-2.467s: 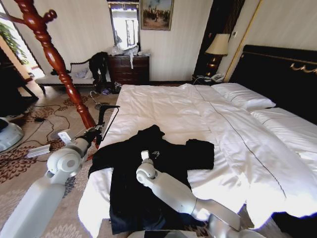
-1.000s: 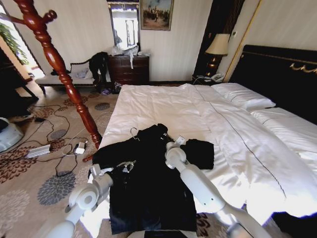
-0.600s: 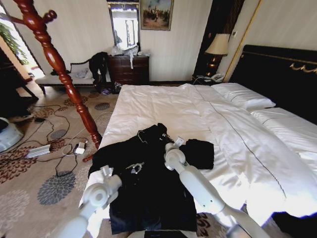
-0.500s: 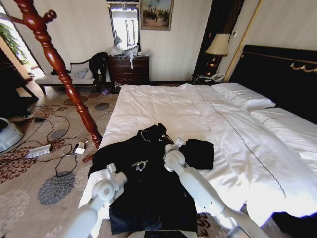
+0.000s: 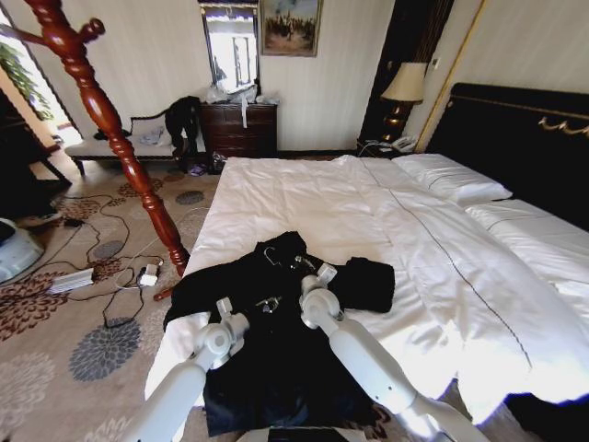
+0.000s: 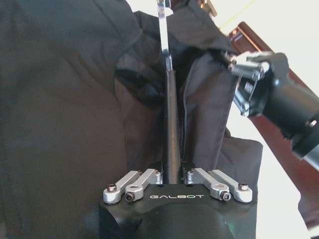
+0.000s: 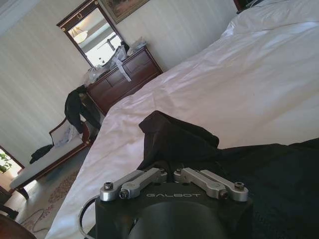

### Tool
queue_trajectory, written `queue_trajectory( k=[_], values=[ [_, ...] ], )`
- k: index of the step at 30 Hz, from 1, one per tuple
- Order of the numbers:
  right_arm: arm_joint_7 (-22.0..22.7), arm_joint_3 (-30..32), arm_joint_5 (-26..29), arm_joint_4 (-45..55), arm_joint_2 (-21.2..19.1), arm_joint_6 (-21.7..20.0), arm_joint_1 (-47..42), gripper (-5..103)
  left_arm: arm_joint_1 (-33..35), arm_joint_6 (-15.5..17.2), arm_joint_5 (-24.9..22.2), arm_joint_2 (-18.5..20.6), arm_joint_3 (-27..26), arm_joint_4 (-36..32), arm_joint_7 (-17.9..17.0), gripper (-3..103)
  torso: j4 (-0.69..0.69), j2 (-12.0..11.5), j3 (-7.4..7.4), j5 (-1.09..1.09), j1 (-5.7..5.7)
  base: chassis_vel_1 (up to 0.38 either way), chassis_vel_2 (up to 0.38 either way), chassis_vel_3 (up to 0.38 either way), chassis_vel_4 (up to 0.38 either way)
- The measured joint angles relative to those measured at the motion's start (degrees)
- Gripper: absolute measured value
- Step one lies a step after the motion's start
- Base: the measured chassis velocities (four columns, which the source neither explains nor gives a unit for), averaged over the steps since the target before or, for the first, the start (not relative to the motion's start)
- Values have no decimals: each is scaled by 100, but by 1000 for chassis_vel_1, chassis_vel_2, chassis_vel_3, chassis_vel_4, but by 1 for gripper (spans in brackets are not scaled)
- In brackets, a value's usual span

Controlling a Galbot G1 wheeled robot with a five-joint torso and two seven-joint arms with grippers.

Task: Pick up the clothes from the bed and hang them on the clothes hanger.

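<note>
My left gripper (image 6: 172, 172) is clamped on the clothes hanger (image 6: 168, 99), whose black bar runs straight out ahead of my fingers, long axis aimed at the collar end of the clothes (image 5: 276, 341). The hook (image 5: 273, 257) already pokes out at the neck, just past my right gripper (image 5: 313, 273), which holds up the fabric at the collar; it's pinched shut. Both grippers close together, right one nearer the neck. Garment lies under both, collar edge lifted, sleeves spread, at the near corner of the bed (image 5: 414, 230), soft white duvet. Off to my left: coat stand (image 5: 110, 129), cables on carpet.
</note>
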Motion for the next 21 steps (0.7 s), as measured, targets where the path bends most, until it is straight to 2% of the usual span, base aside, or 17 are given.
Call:
queue_trajectory(
  k=[10,16,21],
  values=[
    [-48,-3,-84,22,-1,33,-178,1,-588,71,63,-45,432,563,166,17,0,0,0,0,0,0,0,0,0],
    [-115,-2,-242,54,-34,34,-308,1,-791,-13,501,-13,567,602,208,17,-1,0,0,0,0,0,0,0,0],
    [-168,-1,-306,108,-58,38,-354,1,-688,125,174,146,424,318,207,17,0,0,0,0,0,0,0,0,0]
  ],
)
